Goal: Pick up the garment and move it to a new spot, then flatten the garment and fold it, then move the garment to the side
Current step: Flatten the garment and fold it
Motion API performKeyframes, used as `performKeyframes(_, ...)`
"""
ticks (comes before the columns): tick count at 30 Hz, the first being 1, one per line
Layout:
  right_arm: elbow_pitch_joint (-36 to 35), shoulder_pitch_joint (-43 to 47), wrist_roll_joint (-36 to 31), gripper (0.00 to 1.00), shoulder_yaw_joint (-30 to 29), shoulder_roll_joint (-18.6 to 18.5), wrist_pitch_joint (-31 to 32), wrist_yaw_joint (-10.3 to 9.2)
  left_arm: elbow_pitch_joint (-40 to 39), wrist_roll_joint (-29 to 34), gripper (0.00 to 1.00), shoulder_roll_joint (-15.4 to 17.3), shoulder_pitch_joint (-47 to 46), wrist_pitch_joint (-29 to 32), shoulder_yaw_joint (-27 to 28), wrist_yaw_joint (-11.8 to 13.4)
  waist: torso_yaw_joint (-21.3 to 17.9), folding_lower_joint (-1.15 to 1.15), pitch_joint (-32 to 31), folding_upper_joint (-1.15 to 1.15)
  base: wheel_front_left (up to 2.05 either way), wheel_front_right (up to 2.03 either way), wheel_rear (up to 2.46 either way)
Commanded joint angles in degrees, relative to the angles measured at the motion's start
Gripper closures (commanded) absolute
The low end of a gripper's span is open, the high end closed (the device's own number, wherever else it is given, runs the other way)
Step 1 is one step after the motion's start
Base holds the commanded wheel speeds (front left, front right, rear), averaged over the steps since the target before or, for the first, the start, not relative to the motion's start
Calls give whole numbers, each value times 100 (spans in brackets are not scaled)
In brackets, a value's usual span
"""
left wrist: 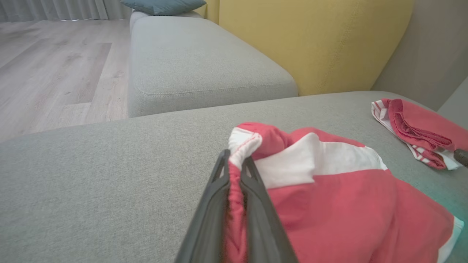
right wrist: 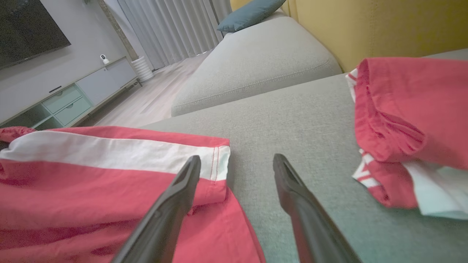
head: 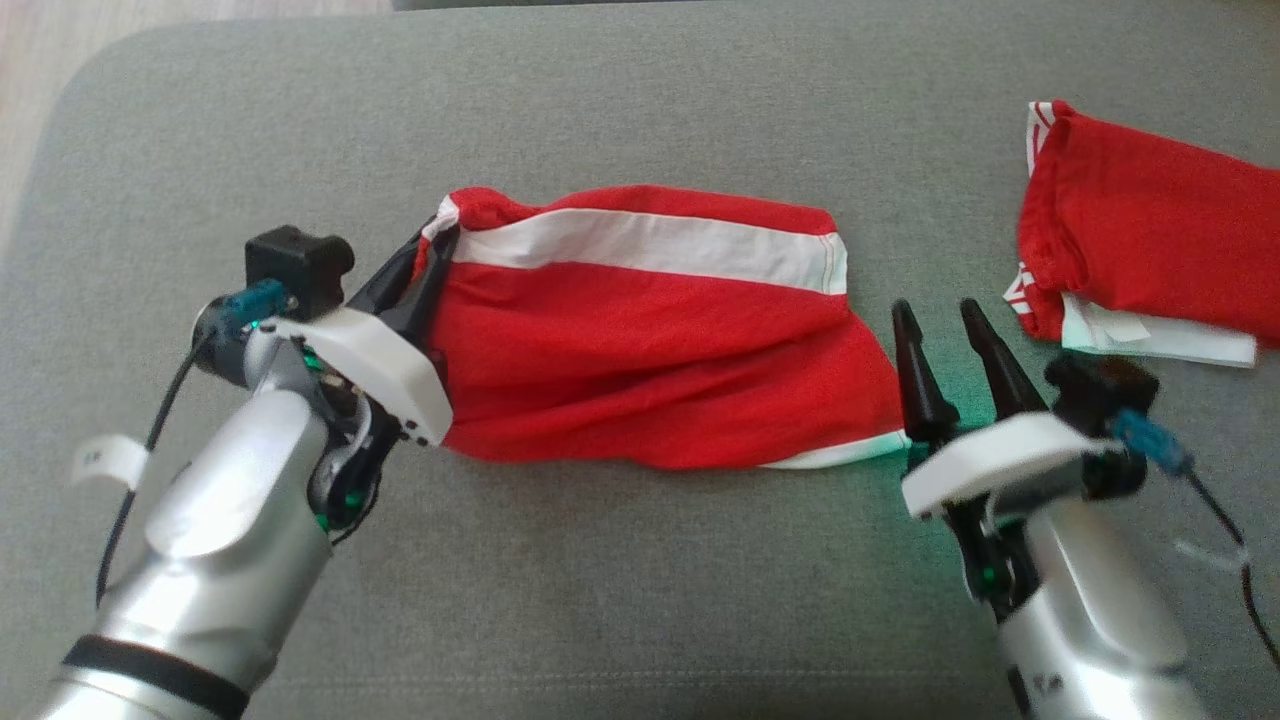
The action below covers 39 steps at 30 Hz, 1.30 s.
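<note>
- Now the left tool (head: 435,240) pinches the left end of the garment (head: 650,340), which lies mid-cushion, away from the sofa cushion's (head: 600,100) edges.
- Its long axis runs left-right; the right tool (head: 938,312), spread and empty, sits just beside its right end.

Wears glossy silver shells on both forearms (head: 230,510), with a black band (head: 150,675) ringing the left. Carries at each wrist a white wedge plate (head: 370,365), a black camera block (head: 298,265), a blue plug (head: 255,298) and a thin black cable (head: 158,420). Ends in long, dark, tapered fingers (head: 920,380).
</note>
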Motion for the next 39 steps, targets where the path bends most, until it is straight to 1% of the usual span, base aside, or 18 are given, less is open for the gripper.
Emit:
performKeyframes(1,-11,-431,103,0,190,-9,146,12,-269,4,100,154,-111,-126,259,79,41,0,-10,0,0,0,0)
performKeyframes(8,888,-1208,566,0,475,-9,753,12,-663,96,100,133,18,-247,239,197,170,0,79,0,0,0,0)
performKeyframes(13,1415,-1601,656,0,522,-9,863,12,-780,99,100,104,34,-253,214,229,237,0,141,0,0,0,0)
performKeyframes(22,2418,-2240,796,0,679,-9,755,12,-896,126,100,47,-57,-200,105,236,331,0,273,0,0,0,0)
performKeyframes(35,3015,-2624,1190,0,1158,-9,576,12,-856,107,100,24,-180,-202,42,199,379,0,366,0,0,0,0)
performKeyframes(36,3042,-2641,1224,31,1194,-9,563,12,-847,105,100,24,-186,-205,40,198,383,0,366,0,0,0,0)
performKeyframes(37,3064,-2657,1259,76,1230,-9,548,12,-837,102,100,25,-190,-208,39,197,385,0,366,0,0,0,0)
performKeyframes(38,3082,-2671,1291,100,1268,-9,531,12,-828,100,100,26,-194,-211,39,196,388,0,366,0,0,0,0)
performKeyframes(39,3101,-2684,1320,100,1304,-9,512,12,-817,98,100,29,-197,-214,38,197,389,0,365,0,0,0,0)
